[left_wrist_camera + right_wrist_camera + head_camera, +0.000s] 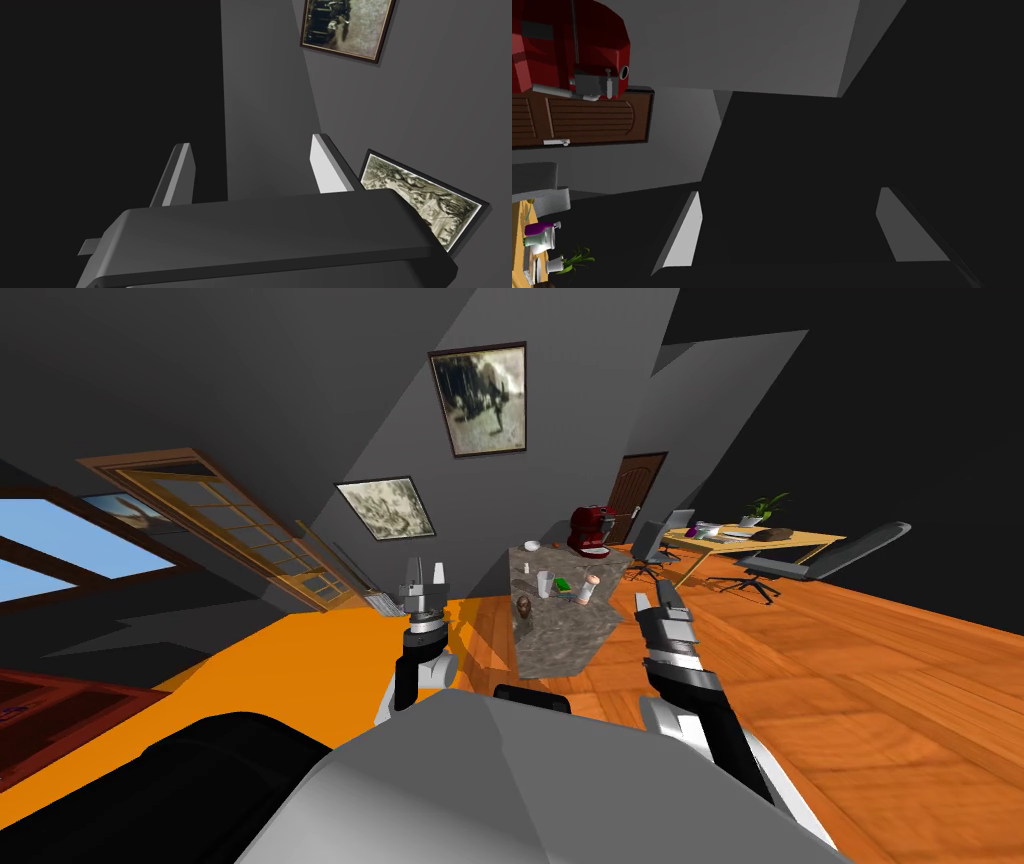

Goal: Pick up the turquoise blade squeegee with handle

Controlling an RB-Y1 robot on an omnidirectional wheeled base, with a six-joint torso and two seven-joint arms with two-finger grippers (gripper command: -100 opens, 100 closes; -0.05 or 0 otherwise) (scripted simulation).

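Observation:
A grey stone-patterned counter point(565, 633) stands ahead of me, beyond both grippers. On it lie a small green thing point(563, 584), a clear glass point(545, 583), a pale bottle point(591, 584), a white bowl point(531, 546) and a small dark figure point(524, 608). I cannot tell which of these is the squeegee. My left gripper point(424, 573) point(251, 141) is raised left of the counter, open and holding nothing. My right gripper point(660, 603) point(790, 191) is raised at the counter's right side, open and holding nothing.
A red coffee machine point(590, 531) point(567, 45) stands at the counter's far end, before a brown door point(635, 493). Office chairs point(820, 558) and a wooden desk point(765, 538) with a plant stand at the right on the wooden floor. A glass-paned door point(240, 523) is at the left.

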